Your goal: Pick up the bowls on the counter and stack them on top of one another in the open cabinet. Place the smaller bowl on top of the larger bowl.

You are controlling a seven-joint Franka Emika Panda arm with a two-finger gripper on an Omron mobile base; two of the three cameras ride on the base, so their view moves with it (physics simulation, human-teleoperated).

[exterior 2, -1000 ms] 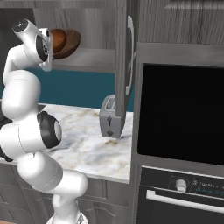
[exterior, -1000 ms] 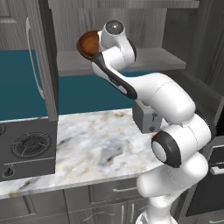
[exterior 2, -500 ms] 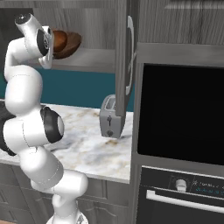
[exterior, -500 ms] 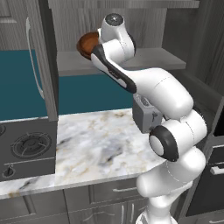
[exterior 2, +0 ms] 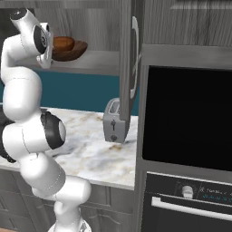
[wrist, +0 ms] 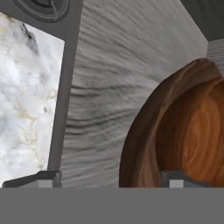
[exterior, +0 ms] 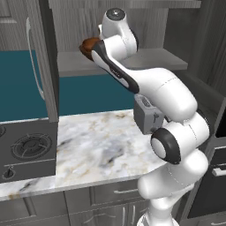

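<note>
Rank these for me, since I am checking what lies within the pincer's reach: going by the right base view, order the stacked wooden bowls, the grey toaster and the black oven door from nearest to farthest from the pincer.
1. The stacked brown wooden bowls, on the grey cabinet shelf right beside the pincer.
2. The grey metal toaster, lower, on the white marble counter.
3. The black oven door, far right.
</note>
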